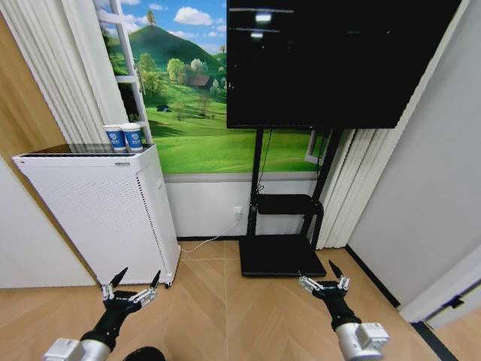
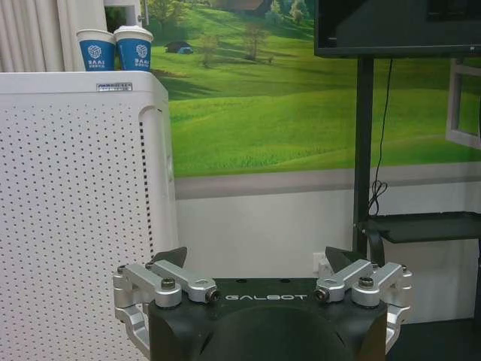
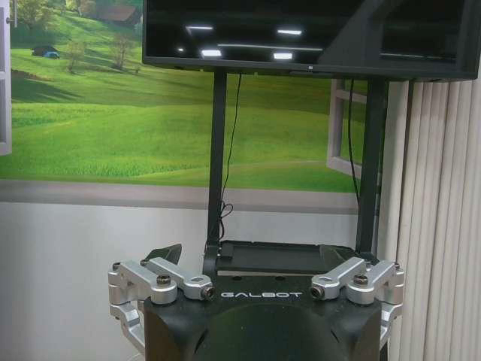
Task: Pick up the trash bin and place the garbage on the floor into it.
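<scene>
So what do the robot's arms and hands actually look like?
Both match. Each arm ends in a silver-grey metal cuff, then a slim black wrist. The left gripper and right gripper have a black body printed GALBOT in pale letters, silver bolted linkages, and pointed black tips on the jaws.

"GALBOT" stood on the left gripper (image 2: 255,265) body and on the right gripper (image 3: 255,261) body; cup (image 2: 96,50) logos were unreadable.

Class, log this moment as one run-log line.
left gripper: open, held well up | right gripper: open, held well up | facing purifier, TV stand
</scene>
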Controlling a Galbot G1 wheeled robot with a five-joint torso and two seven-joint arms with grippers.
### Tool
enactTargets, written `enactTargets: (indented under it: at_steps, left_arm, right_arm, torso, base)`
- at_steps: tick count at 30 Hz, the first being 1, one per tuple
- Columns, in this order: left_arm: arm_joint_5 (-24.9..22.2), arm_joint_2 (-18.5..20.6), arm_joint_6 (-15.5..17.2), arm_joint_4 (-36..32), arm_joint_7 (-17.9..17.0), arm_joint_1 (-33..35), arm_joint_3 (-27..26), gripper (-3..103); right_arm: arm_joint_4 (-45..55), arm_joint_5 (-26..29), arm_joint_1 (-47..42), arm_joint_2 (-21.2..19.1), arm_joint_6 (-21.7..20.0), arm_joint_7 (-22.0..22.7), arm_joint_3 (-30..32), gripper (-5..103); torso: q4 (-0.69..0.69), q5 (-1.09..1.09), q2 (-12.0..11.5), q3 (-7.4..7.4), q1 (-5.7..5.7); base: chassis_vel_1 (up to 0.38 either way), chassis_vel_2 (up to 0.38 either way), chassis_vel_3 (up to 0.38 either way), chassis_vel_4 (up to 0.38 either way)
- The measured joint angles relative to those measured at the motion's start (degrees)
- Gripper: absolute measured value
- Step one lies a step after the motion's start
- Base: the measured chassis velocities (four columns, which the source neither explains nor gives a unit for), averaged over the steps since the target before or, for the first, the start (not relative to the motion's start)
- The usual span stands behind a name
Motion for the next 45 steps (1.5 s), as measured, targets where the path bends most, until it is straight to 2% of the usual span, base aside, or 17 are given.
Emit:
enactTargets:
  at_steps: [17, 18, 23, 24, 28, 29, 32, 35, 36, 38, 41, 43, 45]
  left_arm:
    - [0.0, 0.01, 0.0, 0.0, 0.0, 0.0, 0.01, 100]
    - [0.0, 0.0, -0.01, 0.0, 0.0, 0.0, 0.0, 100]
    - [0.0, 0.0, -0.01, 0.0, 0.0, 0.01, 0.0, 100]
    - [0.0, 0.0, -0.01, 0.0, 0.0, 0.0, 0.0, 100]
    - [0.0, 0.0, -0.01, 0.0, -0.01, 0.0, 0.0, 100]
    - [0.0, 0.0, 0.0, 0.0, 0.0, 0.0, 0.01, 100]
    - [0.0, 0.0, 0.0, 0.0, 0.0, 0.01, 0.0, 100]
    - [0.0, 0.0, 0.0, 0.0, 0.0, 0.01, 0.0, 100]
    - [0.0, 0.0, 0.0, 0.0, 0.0, 0.01, 0.0, 100]
    - [0.0, 0.0, 0.0, 0.0, 0.0, 0.01, 0.01, 100]
    - [0.0, 0.0, 0.0, 0.0, -0.01, 0.01, 0.0, 100]
    - [-0.01, 0.0, 0.0, 0.0, -0.01, 0.01, 0.0, 100]
    - [0.0, 0.0, 0.0, 0.01, -0.01, 0.01, 0.0, 100]
  right_arm:
    - [0.0, 0.0, -0.01, 0.0, 0.0, 0.0, 0.0, 100]
    - [0.0, 0.0, -0.01, 0.0, 0.0, 0.0, 0.0, 100]
    - [0.0, 0.0, -0.01, 0.0, 0.0, 0.0, 0.0, 100]
    - [0.0, 0.0, -0.01, 0.0, 0.0, 0.0, 0.0, 100]
    - [0.0, 0.0, -0.02, 0.0, 0.0, -0.01, -0.01, 100]
    - [0.0, 0.0, -0.01, -0.01, 0.0, 0.01, 0.0, 100]
    - [0.01, 0.0, -0.01, 0.0, 0.0, 0.01, 0.01, 100]
    - [0.0, 0.0, -0.01, -0.01, 0.0, 0.0, -0.01, 100]
    - [0.01, 0.0, -0.01, 0.0, 0.0, 0.01, 0.0, 100]
    - [0.01, 0.0, -0.01, 0.0, 0.0, 0.0, 0.0, 100]
    - [0.0, 0.0, 0.0, 0.0, 0.0, 0.0, 0.0, 100]
    - [0.01, 0.0, -0.01, 0.0, 0.0, 0.01, 0.0, 100]
    - [0.01, 0.0, -0.02, 0.0, -0.01, 0.0, -0.01, 100]
  torso:
    - [0.0, -0.02, -0.26, -0.14, -0.13]
    - [-0.01, 0.04, -0.27, -0.15, -0.15]
    - [0.0, -0.02, -0.35, -0.21, -0.19]
    - [0.0, 0.04, -0.38, -0.21, -0.19]
    - [-0.01, -0.04, -0.41, -0.23, -0.21]
    - [0.0, 0.05, -0.43, -0.23, -0.21]
    - [0.0, -0.05, -0.42, -0.25, -0.23]
    - [0.0, 0.07, -0.45, -0.24, -0.22]
    - [0.0, -0.04, -0.44, -0.26, -0.23]
    - [0.0, -0.06, -0.45, -0.26, -0.23]
    - [0.01, 0.07, -0.48, -0.25, -0.22]
    - [0.0, -0.05, -0.47, -0.26, -0.23]
    - [-0.01, -0.03, -0.48, -0.26, -0.23]
  base:
    - [0.238, -0.245, -0.248, 0.243]
    - [0.344, -0.346, -0.356, 0.342]
    - [0.356, -0.362, -0.369, 0.367]
    - [0.362, -0.378, -0.369, 0.369]
    - [0.359, -0.379, -0.377, 0.358]
    - [0.34, -0.342, -0.373, 0.327]
    - [0.346, -0.369, -0.319, 0.338]
    - [0.37, -0.36, -0.365, 0.361]
    - [0.322, -0.314, -0.299, 0.325]
    - [0.338, -0.322, -0.299, 0.325]
    - [0.364, -0.339, -0.351, 0.332]
    - [0.338, -0.365, -0.361, 0.343]
    - [0.341, -0.366, -0.338, 0.388]
